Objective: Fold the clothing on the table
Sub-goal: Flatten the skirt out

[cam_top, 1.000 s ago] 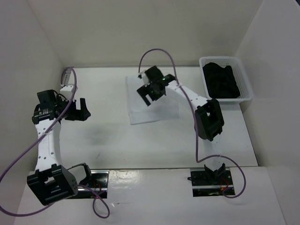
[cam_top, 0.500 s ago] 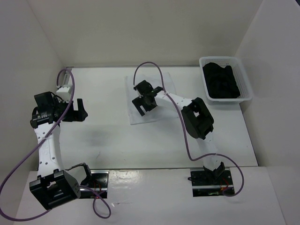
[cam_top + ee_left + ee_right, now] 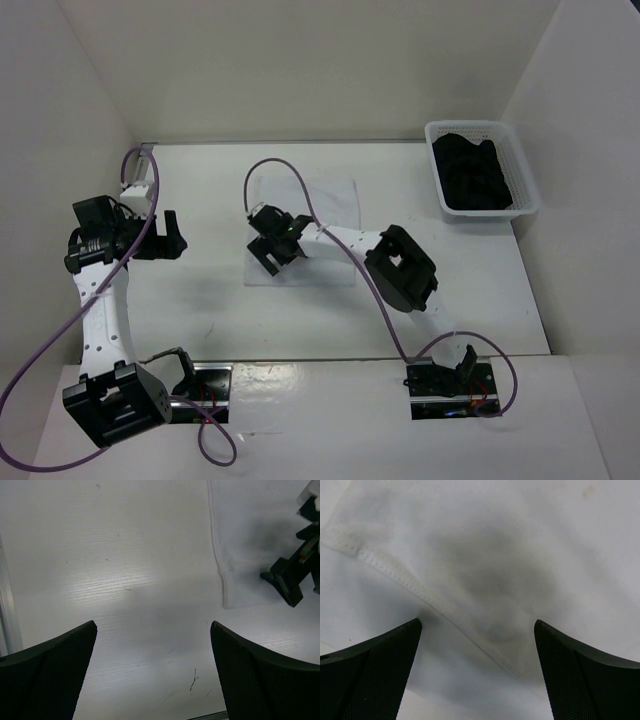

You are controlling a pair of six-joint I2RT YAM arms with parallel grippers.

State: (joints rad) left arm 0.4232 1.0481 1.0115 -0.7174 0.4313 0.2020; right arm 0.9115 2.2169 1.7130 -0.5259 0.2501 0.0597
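The clothing is a white garment lying flat on the table, left of centre. My right gripper is over its near-left part, open, low above the fabric. In the right wrist view the two dark fingers straddle a stitched hem of the clothing, and the right gripper holds nothing. My left gripper hangs open over bare table at the left, apart from the cloth. The left wrist view shows the left gripper open, the clothing's corner at upper right, and the right gripper beside it.
A white mesh basket stands at the back right with a black garment in it. White walls enclose the table on three sides. A purple cable arcs above the right wrist.
My right gripper has swept from the cloth's far middle to its near-left part, and the clothing has shifted left and nearer with it. The left arm has barely moved.
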